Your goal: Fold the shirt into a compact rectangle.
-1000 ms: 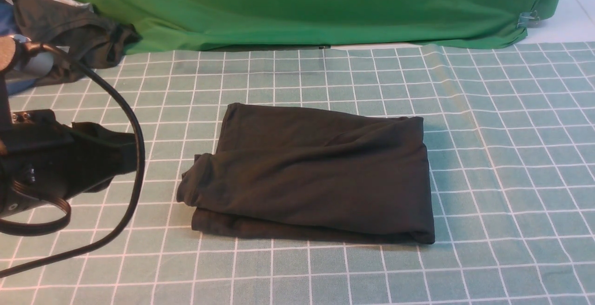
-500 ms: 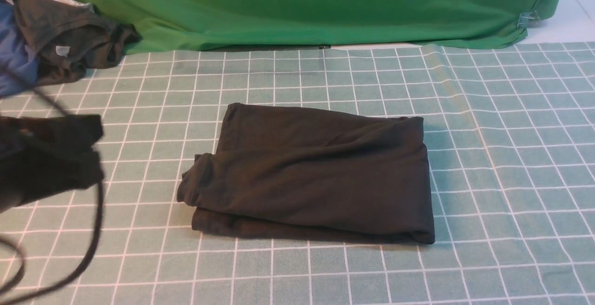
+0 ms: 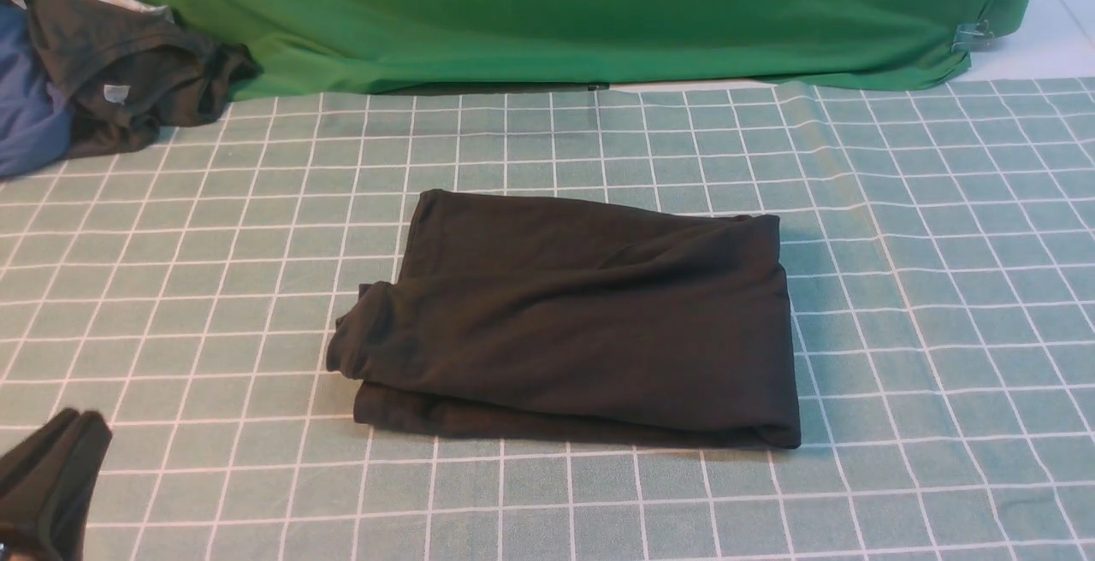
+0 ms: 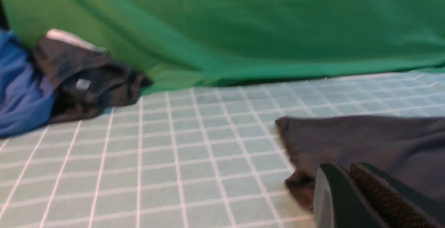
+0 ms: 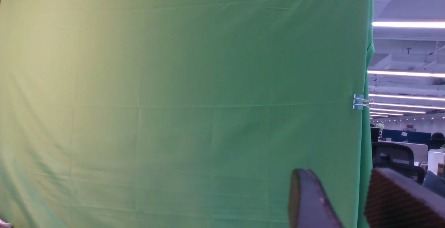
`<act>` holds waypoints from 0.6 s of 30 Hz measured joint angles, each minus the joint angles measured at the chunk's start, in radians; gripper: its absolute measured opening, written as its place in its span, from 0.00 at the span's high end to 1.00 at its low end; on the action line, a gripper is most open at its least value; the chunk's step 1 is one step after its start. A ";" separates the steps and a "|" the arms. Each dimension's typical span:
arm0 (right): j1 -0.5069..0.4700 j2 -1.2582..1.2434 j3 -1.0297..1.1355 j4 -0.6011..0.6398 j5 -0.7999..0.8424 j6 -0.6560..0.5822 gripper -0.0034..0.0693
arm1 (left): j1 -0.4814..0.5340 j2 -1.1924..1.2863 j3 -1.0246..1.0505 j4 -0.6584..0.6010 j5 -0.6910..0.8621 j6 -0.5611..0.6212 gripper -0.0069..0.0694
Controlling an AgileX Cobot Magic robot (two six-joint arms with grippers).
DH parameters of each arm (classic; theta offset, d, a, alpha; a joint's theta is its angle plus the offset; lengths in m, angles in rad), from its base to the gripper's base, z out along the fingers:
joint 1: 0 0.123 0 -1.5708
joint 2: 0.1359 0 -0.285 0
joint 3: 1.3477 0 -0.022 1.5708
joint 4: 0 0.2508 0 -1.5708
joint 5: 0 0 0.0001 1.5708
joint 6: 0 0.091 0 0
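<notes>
Near the middle of the table (image 3: 941, 304), on its green checked cloth, the shirt (image 3: 573, 321) lies folded into a dark, roughly rectangular stack, its long axis running across the robot's view from left to right. One layer bulges out at the left end, so the edges there do not quite line up. The left gripper (image 3: 73, 424) shows only at the lower left corner of the front view, low and well apart from the shirt, which lies ahead of it and to its right. Its fingers (image 4: 347, 196) are pressed together with nothing between them, and in the left wrist view the shirt's left end sits just beyond their tips. The right gripper (image 5: 342, 200) is out of the front view; its camera faces the green backdrop (image 5: 174, 99), and a clear gap stands between its fingers, which hold nothing. Judging by this, the left arm is the nearer one, and the untidy left end would be the likely place for any last tidying, though the fold looks close to done.
</notes>
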 joint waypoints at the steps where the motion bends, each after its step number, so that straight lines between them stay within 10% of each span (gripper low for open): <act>1: 0.000 0.000 0.000 0.000 0.000 0.000 0.62 | 0.011 -0.019 0.001 0.004 0.023 0.000 0.89; 18: 0.000 0.000 0.000 0.000 0.000 0.000 0.62 | 0.033 -0.049 0.001 0.045 0.138 0.006 0.89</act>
